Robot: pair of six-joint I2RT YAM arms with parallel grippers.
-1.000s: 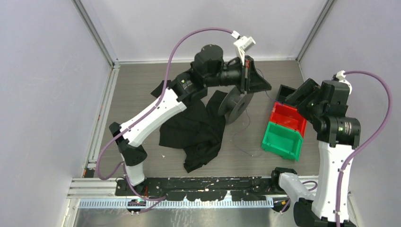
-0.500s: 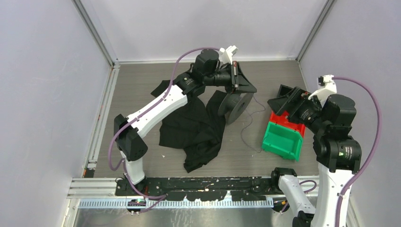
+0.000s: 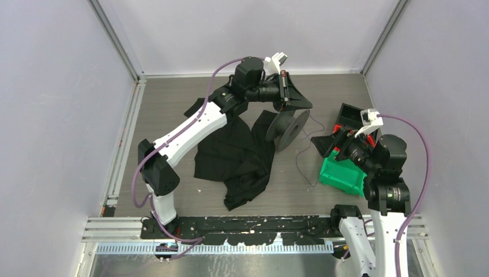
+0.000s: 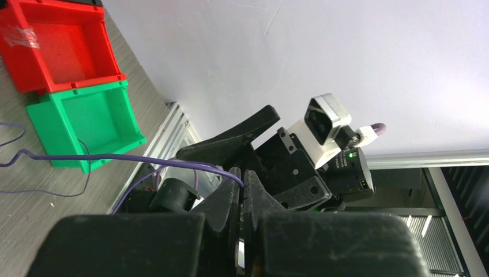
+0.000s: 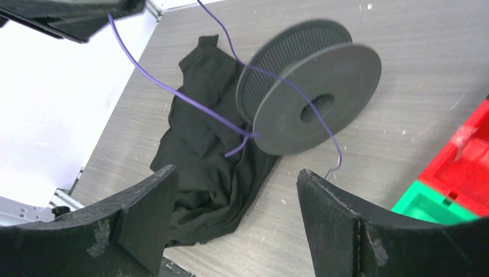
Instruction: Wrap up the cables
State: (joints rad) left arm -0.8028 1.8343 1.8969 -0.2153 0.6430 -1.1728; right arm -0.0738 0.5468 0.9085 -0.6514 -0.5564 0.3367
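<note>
The grey spool [image 3: 286,130] stands tilted on its rim at mid table; it also shows in the right wrist view [image 5: 317,98]. The cable [image 3: 298,161], a very thin purple wire, trails loosely on the table right of the spool. In the right wrist view the cable [image 5: 173,92] runs from the spool up and left. My left gripper [image 3: 309,106] hovers above the spool, shut on the cable [image 4: 115,157], which leaves the closed tips [image 4: 243,179]. My right gripper [image 3: 320,142] is open and empty, right of the spool, facing it [image 5: 235,173].
A black cloth [image 3: 239,158] lies crumpled left of and under the spool. A green bin [image 3: 340,173], a red bin [image 4: 57,46] and a black bin [image 3: 350,113] sit at the right, below my right arm. Walls enclose three sides.
My right arm has swung left and down over the bins towards the spool. My left gripper has lowered and shifted slightly, still holding the cable.
</note>
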